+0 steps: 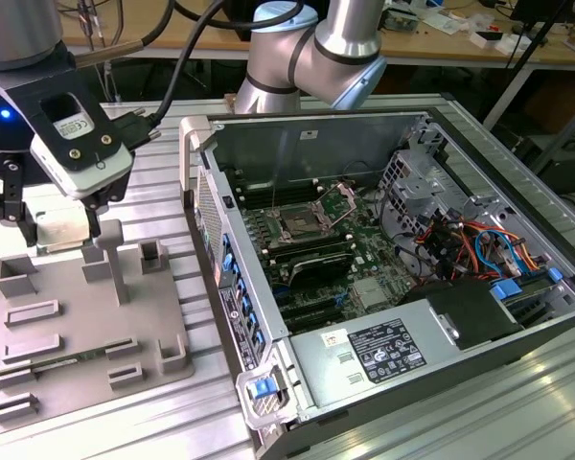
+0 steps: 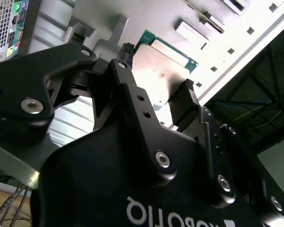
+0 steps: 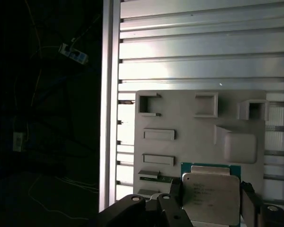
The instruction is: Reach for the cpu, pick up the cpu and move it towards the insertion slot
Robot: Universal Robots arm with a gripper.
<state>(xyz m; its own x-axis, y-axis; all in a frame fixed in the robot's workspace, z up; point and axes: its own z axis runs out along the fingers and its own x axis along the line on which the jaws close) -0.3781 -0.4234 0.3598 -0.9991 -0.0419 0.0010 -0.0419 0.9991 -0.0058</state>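
The cpu, a thin silvery square with a green rim, hangs well above the grey plastic tray on the exterior view's left. My gripper is shut on the cpu, one black finger on each of two opposite edges. Both wrist views show the cpu between the fingers, with the tray beneath. The insertion slot, a metal-framed socket with a dark centre, lies on the motherboard inside the open computer case, well off to the exterior view's right.
The open computer case stands beside the tray, its side wall rising between gripper and motherboard. Cables and drives fill its right part. The tray carries several raised blocks. The ribbed aluminium table ends at an edge.
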